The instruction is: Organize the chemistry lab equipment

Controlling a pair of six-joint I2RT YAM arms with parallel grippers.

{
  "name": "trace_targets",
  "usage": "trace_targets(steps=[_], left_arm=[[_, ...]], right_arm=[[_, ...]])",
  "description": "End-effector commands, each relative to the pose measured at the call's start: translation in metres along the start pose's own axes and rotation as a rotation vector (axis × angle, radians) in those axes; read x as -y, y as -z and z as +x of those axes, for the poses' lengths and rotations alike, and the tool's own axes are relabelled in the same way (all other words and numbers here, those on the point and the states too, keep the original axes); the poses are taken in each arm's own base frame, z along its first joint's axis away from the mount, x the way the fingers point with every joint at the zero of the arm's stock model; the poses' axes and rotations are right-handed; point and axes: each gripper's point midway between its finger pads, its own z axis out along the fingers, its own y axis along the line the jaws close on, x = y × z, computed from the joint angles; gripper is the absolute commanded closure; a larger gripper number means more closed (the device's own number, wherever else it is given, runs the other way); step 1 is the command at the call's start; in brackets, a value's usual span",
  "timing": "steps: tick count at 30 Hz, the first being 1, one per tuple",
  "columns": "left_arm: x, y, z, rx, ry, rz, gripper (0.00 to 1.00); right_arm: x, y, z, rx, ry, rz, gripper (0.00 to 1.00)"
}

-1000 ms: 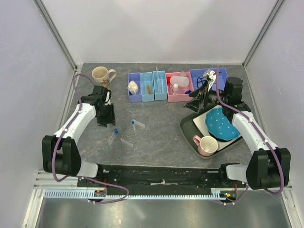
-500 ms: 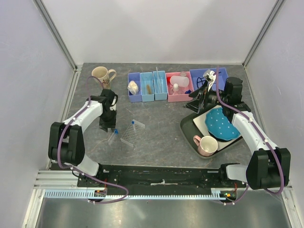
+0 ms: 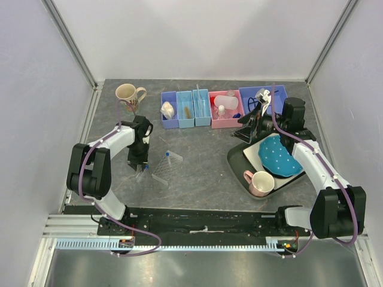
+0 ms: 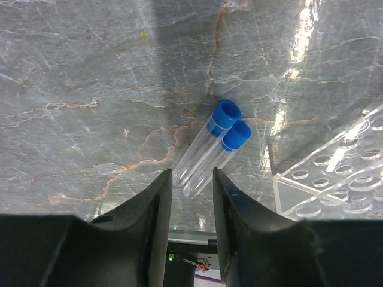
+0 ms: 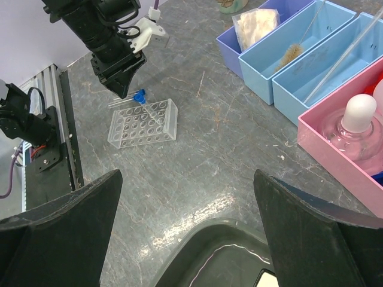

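Grey table (image 4: 90, 89): left jaws flank blue-capped tubes (image 4: 206, 142).

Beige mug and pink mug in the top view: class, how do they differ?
The beige mug stands on the bare table; the pink mug stands on the black tray. The beige mug's handle points right in the view; the pink mug's points left. Both stand upright.

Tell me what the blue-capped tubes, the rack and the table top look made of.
Tubes: clear, glossy plastic or glass, unclear which; the table shows through.
Caps: opaque blue plastic, by the look.
Rack: clear plastic, likely acrylic, with glinting edges.
Table top: grey veined stone look, polished, reflecting light.
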Motion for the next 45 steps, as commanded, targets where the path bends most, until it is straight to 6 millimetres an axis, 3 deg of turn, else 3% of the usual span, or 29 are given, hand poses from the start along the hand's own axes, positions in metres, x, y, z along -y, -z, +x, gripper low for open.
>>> trace_targets(steps=[1, 26, 34, 36, 39, 45], left_arm=[[-0.004, -0.002, -0.008, 0.011, -0.033, -0.026, 0.61], [-0.012, -0.013, -0.015, 0.004, -0.037, -0.077, 0.62], [-0.013, -0.018, -0.020, -0.011, -0.051, -0.092, 0.74], [-0.015, -0.018, -0.022, -0.007, -0.049, -0.101, 0.88], [-0.016, -0.015, -0.026, 0.012, -0.037, -0.100, 0.92], [-0.009, 0.014, -0.039, 0.131, 0.009, -0.038, 0.96]], right_arm=[[-0.006, 0.003, -0.014, 0.026, 0.073, -0.027, 0.02], [-0.003, 0.007, -0.017, 0.034, 0.082, -0.018, 0.02], [-0.002, 0.008, -0.018, 0.036, 0.084, -0.017, 0.02], [-0.002, 0.008, -0.018, 0.036, 0.083, -0.017, 0.02], [-0.002, 0.009, -0.018, 0.037, 0.087, -0.017, 0.02], [-0.002, 0.008, -0.011, 0.018, 0.061, -0.024, 0.02]])
